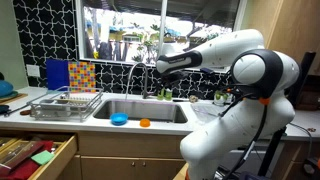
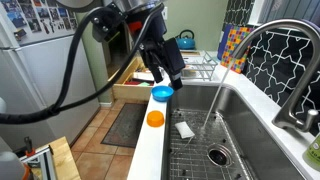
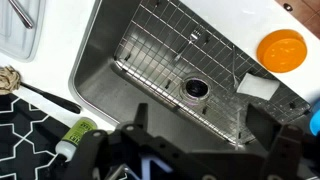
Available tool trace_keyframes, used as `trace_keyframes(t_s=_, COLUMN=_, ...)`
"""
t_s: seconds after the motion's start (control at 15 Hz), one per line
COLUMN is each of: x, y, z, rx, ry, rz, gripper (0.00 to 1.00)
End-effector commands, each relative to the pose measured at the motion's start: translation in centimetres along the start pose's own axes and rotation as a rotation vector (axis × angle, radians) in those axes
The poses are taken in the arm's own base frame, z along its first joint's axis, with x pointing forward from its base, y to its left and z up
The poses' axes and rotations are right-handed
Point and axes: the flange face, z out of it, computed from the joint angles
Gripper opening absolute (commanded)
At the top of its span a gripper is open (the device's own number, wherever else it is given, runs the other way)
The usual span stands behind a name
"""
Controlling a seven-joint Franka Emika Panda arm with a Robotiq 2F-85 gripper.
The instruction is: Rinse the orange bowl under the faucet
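Orange bowl (image 1: 145,122) rests on counter (image 1: 168,124); arm (image 1: 215,52) outstretched, claw (image 1: 158,66) above sink (image 1: 140,108).

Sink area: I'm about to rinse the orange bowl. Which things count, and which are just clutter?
For the job:
- small round orange plastic bowl
- silver metal gooseneck faucet
- steel sink
- gripper, open

Lying about:
- round bright blue bowl
- white sponge
- wire dish rack
- green bottle

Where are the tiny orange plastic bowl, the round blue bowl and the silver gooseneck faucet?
Tiny orange plastic bowl (image 3: 281,50): wrist view, the middle of its inside.
Round blue bowl (image 2: 162,94): an exterior view, its visible front part.
Silver gooseneck faucet (image 2: 282,25): an exterior view, the top of its arch.
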Motion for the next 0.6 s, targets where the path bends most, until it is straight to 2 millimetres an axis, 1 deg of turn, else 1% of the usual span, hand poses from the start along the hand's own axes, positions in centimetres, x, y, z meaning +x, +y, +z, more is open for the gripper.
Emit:
trace_keyframes(t_s=0.0, x=0.0, y=0.0, z=0.0, rx=0.000, ry=-0.001, rz=0.000, gripper=1.00)
trace_keyframes(t_s=0.07, x=0.6, y=-0.7, z=-0.2, rx=-0.004, ry=-0.001, rz=0.006, gripper=1.00)
trace_keyframes(t_s=0.2, x=3.1, y=-2.7, z=-1.0, rx=-0.051, ry=0.011, rz=0.091, gripper=1.00)
trace_keyframes(t_s=0.4, x=8.2, y=-6.9, z=-2.5, rx=-0.113, ry=0.075, rz=0.235, gripper=1.00)
trace_keyframes(t_s=0.53, x=11.7, y=-9.5, z=-2.7, rx=-0.158, ry=0.099, rz=0.324, gripper=1.00)
